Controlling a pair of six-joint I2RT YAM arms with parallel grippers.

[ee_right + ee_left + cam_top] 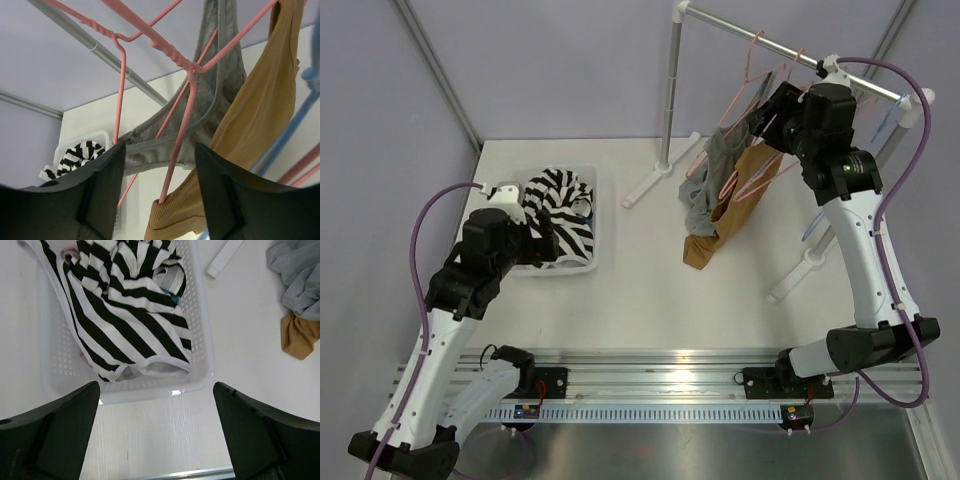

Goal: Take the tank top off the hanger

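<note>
1. From above: the job isn't done. A grey tank top (pixel 715 165) still hangs on a pink hanger (pixel 752 75) at the rail (pixel 720 25), and a mustard tank top (pixel 740 200) hangs just beside it, its hem down on the table (pixel 650 290). I can't tell which of the two is meant. The right hand (pixel 760 115) is up among the hangers. The left hand (pixel 545 240) is well apart from them, over the basket (pixel 594 200) holding a striped garment (pixel 560 215).

2. Left wrist: the left hand (pixel 155 390) is spread wide and holds nothing, hovering at the basket's near rim (pixel 200 340). Off to the right, the grey (pixel 295 275) and mustard (pixel 300 335) hems lie on the table.

3. Right wrist: the right hand (pixel 160 150) has its fingers apart. A pink hanger wire (pixel 182 135) and the grey top's neckline (pixel 150 150) run through the gap, and nothing is pinched yet that I can see. Both straps are still to come off the hanger's arms.

4. In the way: more pink hangers crowd that rail, a blue hanger (pixel 300 110) sits to the side, and the mustard top (pixel 260 110) presses against the grey one. I'd say snagging the wrong strap or wire is easy here.
</note>
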